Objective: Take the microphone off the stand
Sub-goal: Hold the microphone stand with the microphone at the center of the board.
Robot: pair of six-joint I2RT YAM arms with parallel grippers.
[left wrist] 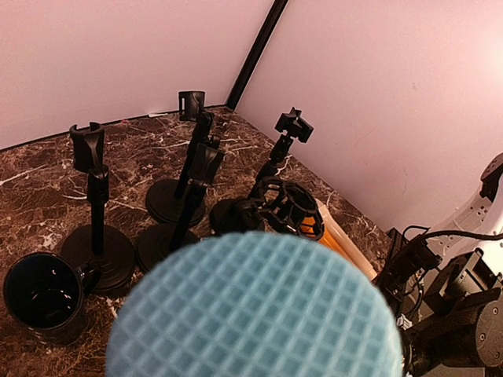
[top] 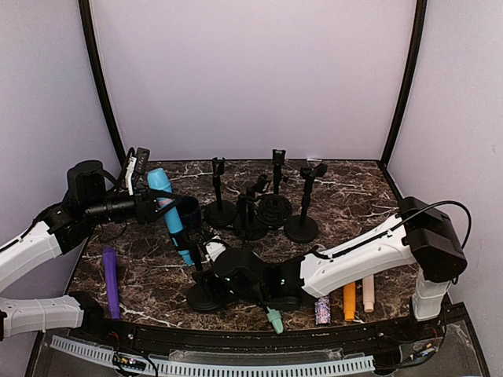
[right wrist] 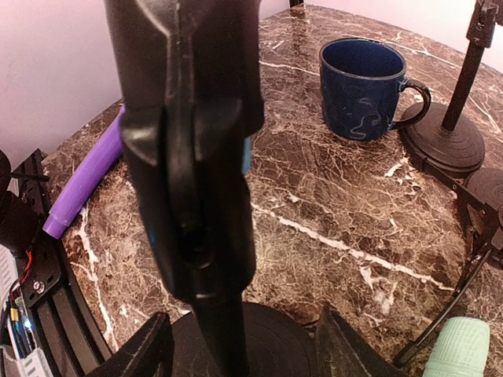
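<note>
A light blue microphone slants down from upper left to lower right. Its mesh head fills the bottom of the left wrist view. My left gripper is shut on its upper body; its fingers are hidden in the wrist view. The microphone's lower end meets the clip of a black stand, and blue shows behind the clip. I cannot tell if it still sits in the clip. My right gripper is low at the stand, its fingers on either side of the round base, open around the pole.
A dark blue mug stands behind the microphone, also in the right wrist view. Several empty black stands are at the back middle. A purple microphone lies at left. Green, orange and cream microphones lie along the front edge.
</note>
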